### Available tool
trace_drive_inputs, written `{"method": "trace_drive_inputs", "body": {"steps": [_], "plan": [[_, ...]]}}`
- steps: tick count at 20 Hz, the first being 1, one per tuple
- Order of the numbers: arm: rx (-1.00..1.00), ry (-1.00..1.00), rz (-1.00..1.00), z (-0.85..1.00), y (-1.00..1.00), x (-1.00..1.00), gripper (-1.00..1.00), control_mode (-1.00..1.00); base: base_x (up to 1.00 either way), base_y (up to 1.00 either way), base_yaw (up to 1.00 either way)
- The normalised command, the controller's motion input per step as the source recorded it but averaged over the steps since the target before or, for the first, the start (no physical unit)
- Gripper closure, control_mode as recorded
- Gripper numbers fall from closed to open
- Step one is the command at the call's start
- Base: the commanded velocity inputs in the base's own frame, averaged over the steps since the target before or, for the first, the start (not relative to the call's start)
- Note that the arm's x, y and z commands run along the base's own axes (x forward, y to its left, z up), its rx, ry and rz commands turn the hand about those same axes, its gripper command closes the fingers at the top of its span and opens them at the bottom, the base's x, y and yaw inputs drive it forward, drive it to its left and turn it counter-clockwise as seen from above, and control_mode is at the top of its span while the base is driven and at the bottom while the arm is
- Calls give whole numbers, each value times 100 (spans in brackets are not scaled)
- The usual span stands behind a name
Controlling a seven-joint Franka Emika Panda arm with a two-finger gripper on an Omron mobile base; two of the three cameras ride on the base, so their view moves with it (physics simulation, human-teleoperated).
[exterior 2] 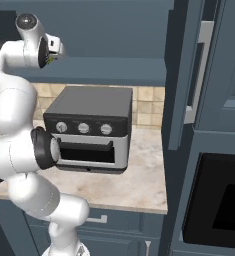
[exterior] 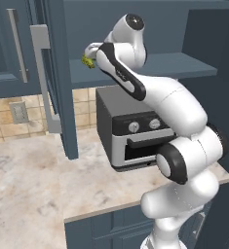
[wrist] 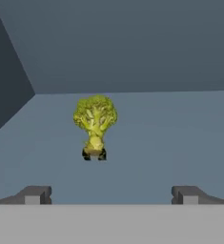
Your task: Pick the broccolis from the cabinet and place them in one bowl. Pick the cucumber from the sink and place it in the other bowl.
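Note:
A bumpy yellow-green broccoli (wrist: 95,119) lies on its side on the cabinet shelf (wrist: 170,143), a short way ahead of my gripper (wrist: 111,195) and a little left of its centre line. The jaws are open wide, with nothing between the fingertips (wrist: 35,194). From the left base view, my hand reaches into the open dark blue-grey cabinet (exterior: 184,65), with the broccoli (exterior: 88,62) just below and in front of the gripper (exterior: 89,53). The right base view has the gripper (exterior 2: 56,50) at the shelf's left end, a speck of green broccoli (exterior 2: 50,60) by it.
A cabinet door (exterior: 55,78) with a grey bar handle hangs open to the left of the shelf. A black and silver toaster oven (exterior: 130,131) sits on the marble counter (exterior: 33,175) under the shelf. The cabinet's side wall (wrist: 8,81) is close on the left.

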Motion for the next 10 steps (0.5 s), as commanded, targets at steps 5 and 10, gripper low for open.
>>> {"method": "trace_drive_inputs", "body": {"steps": [5,10], "plan": [[0,7,0,0,23,49,-100,-100,0,0,0],[0,3,0,0,21,54,-100,-100,0,0,0]]}}
